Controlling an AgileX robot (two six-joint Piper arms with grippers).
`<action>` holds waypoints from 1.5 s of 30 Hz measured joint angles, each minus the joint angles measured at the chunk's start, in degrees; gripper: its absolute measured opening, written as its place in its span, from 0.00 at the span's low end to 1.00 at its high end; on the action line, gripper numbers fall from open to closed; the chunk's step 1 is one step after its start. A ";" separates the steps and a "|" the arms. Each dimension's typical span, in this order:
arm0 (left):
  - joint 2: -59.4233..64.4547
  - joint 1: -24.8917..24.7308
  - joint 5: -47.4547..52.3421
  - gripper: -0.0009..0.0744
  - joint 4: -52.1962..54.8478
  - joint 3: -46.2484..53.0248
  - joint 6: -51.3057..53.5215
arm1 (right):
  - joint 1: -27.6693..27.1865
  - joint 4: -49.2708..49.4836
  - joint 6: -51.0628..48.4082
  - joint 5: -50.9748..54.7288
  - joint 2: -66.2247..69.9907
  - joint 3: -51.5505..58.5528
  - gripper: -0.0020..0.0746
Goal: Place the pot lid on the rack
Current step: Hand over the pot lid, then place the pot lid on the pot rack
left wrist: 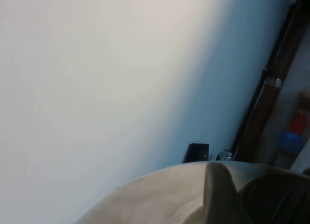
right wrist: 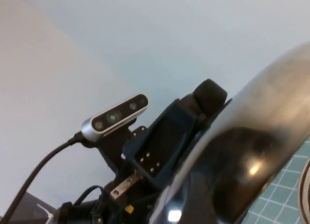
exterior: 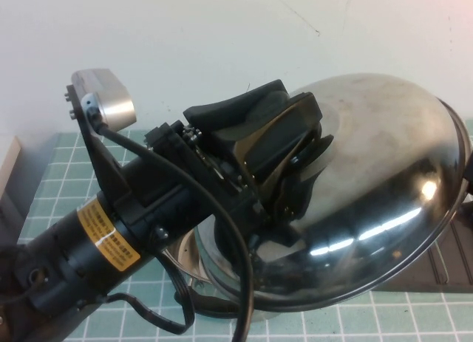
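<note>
Currently mid-carry: left hand (exterior: 292, 176) clamped on the knob of the lid (exterior: 384, 179), lid lifted clear and tilted so the dome faces the camera. Knob itself hidden by the fingers (exterior: 284, 135), so grip depth can't be confirmed. Pot (exterior: 203, 264) sits below the lid, only a sliver of rim showing. Rack (exterior: 443, 264) peeks out dark past the lid's lower right edge, on the counter (exterior: 52, 187); only a few prongs visible from here.

Right hand barely in view; its wrist camera just looks across at the left hand (right wrist: 191, 117) and the lid (right wrist: 261, 137) from the lid's right edge.

Left wrist view only shows the lid's curve (left wrist: 160, 200) against the wall, no use for aiming.

Suggestions for the step:
- Keep squeeze firm on the knob; wide lid hanging off a small knob probably wants to swing.
- Move slow toward the rack, right and down.
- Turn lid edge-on before lowering, so the rim slots between prongs rather than landing flat on top.
- Release only once the rim rests in the tray ridges and leans on a prong.
- Watch lid edge against the pot rim on the way out.
</note>
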 joint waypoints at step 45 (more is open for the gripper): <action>11.00 8.12 -4.74 0.71 -0.02 -0.22 5.46 | 8.60 -0.43 -15.43 -10.08 13.48 -7.29 0.13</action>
